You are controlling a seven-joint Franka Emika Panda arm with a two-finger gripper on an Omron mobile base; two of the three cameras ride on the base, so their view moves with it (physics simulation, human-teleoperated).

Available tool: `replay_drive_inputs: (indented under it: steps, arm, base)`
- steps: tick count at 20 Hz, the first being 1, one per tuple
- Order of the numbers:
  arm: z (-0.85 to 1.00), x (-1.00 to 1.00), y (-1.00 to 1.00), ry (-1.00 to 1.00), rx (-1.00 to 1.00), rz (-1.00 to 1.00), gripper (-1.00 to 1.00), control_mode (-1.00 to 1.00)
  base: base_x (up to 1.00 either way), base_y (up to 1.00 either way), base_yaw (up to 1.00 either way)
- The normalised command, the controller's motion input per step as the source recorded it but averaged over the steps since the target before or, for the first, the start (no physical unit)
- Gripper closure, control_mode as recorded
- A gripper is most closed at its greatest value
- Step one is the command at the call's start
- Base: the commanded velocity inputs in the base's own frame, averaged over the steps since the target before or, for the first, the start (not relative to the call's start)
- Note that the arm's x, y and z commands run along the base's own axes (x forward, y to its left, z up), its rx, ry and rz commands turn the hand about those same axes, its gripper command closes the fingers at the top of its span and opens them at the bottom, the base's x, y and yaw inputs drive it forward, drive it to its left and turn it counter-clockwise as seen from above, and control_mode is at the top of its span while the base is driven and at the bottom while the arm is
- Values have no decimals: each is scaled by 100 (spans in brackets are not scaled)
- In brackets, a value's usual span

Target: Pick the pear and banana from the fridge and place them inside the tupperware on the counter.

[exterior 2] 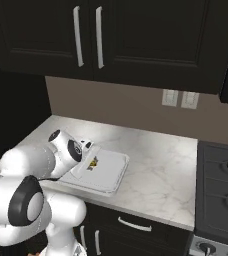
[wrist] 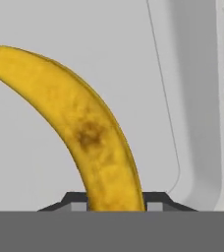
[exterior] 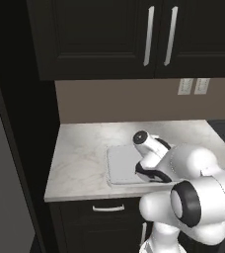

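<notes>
In the hand view, banana (wrist: 84, 128) over tupperware (wrist: 192, 123).

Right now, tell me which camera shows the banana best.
The hand view: the banana fills it close up, curved and yellow with a brown patch, over the white tupperware, running down between the gripper fingertips. The right base view shows a small yellow speck beside the hand. In the left base view the arm covers that spot.

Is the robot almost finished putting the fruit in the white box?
Partly. The banana is already down over the tupperware on the counter, and the gripper has its jaws close on either side of it. No pear lies in the part of the tupperware that shows, so it looks still left to fetch.
</notes>
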Motion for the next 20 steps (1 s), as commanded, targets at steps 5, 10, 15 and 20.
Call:
replay_drive_inputs:
  steps: [5, 10, 15, 20]
  arm:
    - [0, -5, 0, -1, 2, 0, -100, -100]
    - [36, -28, -3, -6, 25, -1, -100, -100]
    - [51, -59, -8, -26, 31, -1, -100, -100]
    - [65, -69, -1, -28, 35, -9, -100, -100]
  base:
    - [0, 0, 0]
    - [0, 0, 0]
    - [0, 0, 0]
    - [0, 0, 0]
